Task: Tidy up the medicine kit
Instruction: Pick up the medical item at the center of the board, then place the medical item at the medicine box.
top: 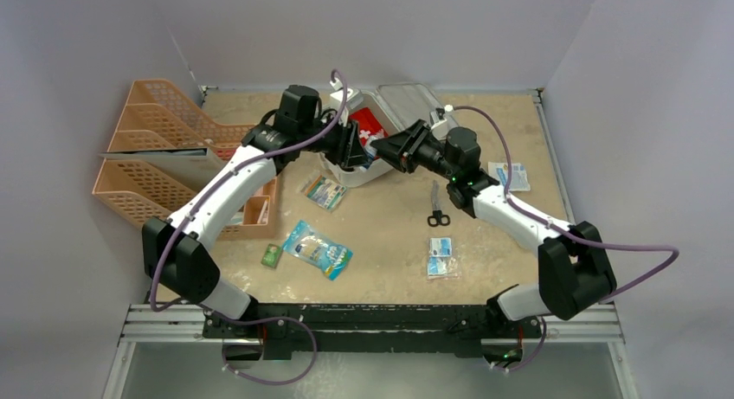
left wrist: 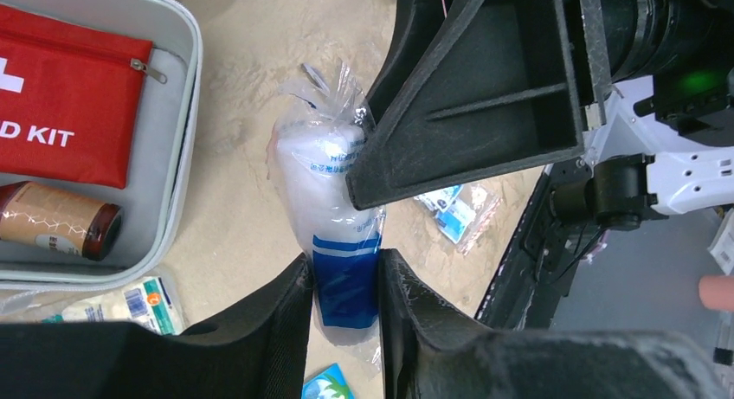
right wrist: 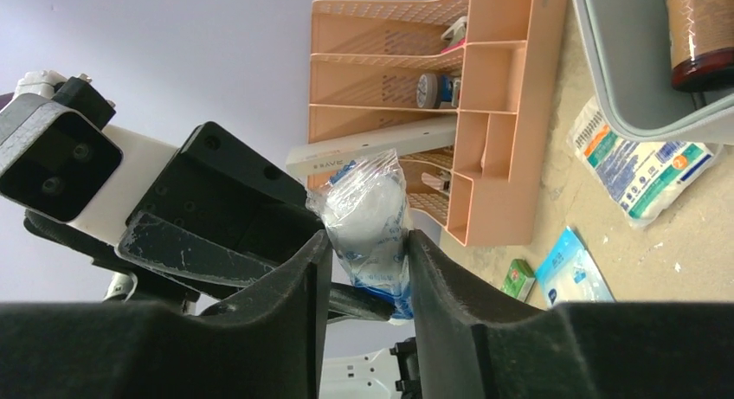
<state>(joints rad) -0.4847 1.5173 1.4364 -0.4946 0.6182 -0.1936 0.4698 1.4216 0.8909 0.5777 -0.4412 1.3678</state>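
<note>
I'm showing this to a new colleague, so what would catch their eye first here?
The left gripper and right gripper pinch one clear bag between them in mid-air, by the open medicine kit. In the kit lie a red pouch and a brown bottle.

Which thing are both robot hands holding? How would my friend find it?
Find the open grey medicine kit at the back of the table. Beside it, the left hand and right hand pinch one clear packet. It alone is off the table: white, puffy, with a blue band.
</note>
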